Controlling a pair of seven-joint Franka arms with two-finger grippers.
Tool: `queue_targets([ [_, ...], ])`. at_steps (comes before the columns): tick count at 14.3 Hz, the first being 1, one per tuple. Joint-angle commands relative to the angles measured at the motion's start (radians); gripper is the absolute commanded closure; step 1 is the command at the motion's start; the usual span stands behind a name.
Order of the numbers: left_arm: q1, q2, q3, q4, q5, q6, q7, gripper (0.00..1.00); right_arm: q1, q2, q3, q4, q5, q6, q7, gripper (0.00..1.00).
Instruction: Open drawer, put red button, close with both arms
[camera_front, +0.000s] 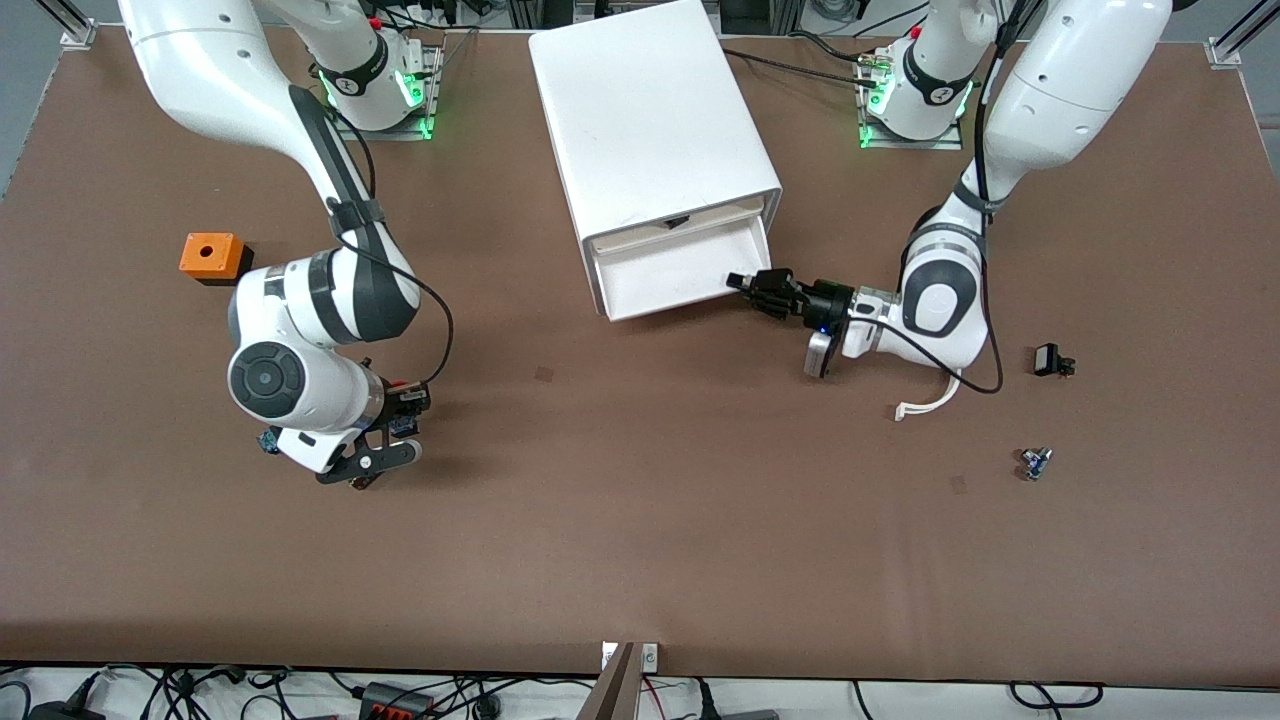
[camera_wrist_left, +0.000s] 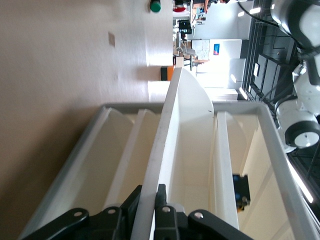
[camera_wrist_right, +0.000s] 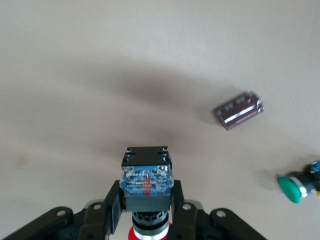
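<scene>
The right gripper (camera_wrist_right: 146, 212) pinches the red button (camera_wrist_right: 147, 186) by its dark body (red cap tucked between the fingers), well above the table (camera_front: 640, 520) toward the right arm's end. A green-capped button (camera_wrist_right: 291, 188) and a small dark component (camera_wrist_right: 239, 110) lie nearby. The left gripper (camera_wrist_left: 149, 207) is clamped on the front wall of the drawer (camera_front: 672, 268), which stands pulled out of the white cabinet (camera_front: 650, 110). An orange box (camera_front: 211, 256) sits apart.
</scene>
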Motion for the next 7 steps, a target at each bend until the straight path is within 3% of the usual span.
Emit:
queue_targets([
  [1,-0.001,0.078,0.029,0.139,0.061,0.02,-0.082,0.99,0.07,0.003,-0.001,0.151,0.013,-0.095,0.037,1.0],
  [7,0.027,0.098,0.043,0.225,0.127,0.018,-0.178,0.99,0.21,0.003,0.019,0.215,0.068,-0.101,0.227,1.0],
])
